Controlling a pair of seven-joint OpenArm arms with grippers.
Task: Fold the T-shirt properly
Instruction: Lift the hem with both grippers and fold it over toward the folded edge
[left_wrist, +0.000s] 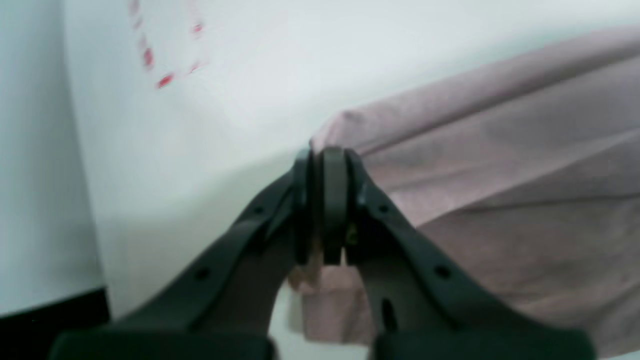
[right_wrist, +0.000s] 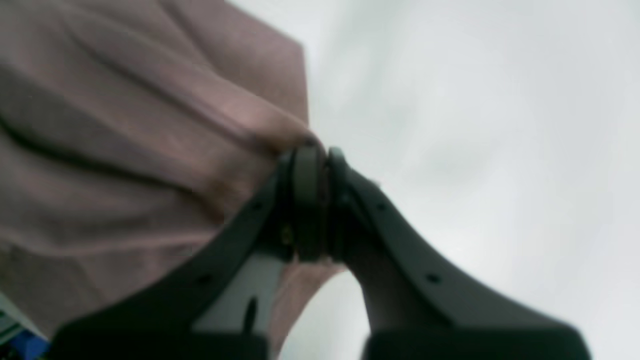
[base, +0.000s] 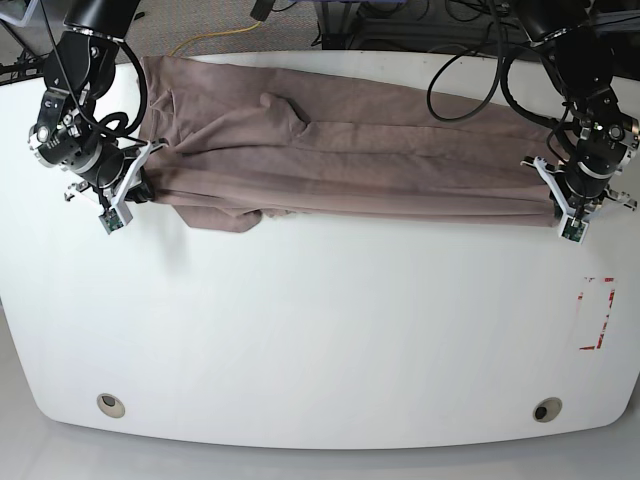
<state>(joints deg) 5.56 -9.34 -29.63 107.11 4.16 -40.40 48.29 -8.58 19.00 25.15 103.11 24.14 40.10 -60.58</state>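
The mauve-taupe T-shirt (base: 350, 160) lies stretched sideways across the far half of the white table (base: 320, 330), folded along its length. My left gripper (left_wrist: 325, 165) is shut on a corner of the T-shirt (left_wrist: 500, 150) at its right end in the base view (base: 556, 200). My right gripper (right_wrist: 315, 160) is shut on an edge of the T-shirt (right_wrist: 125, 125) at its left end in the base view (base: 148, 178). The cloth runs taut between the two grippers. A sleeve fold hangs toward the near side at the left (base: 225, 215).
A dashed red rectangle (base: 596, 313) is marked on the table near the right edge, also in the left wrist view (left_wrist: 165, 45). Two round holes (base: 111, 404) sit near the table's front edge. Cables lie beyond the far edge (base: 400, 20).
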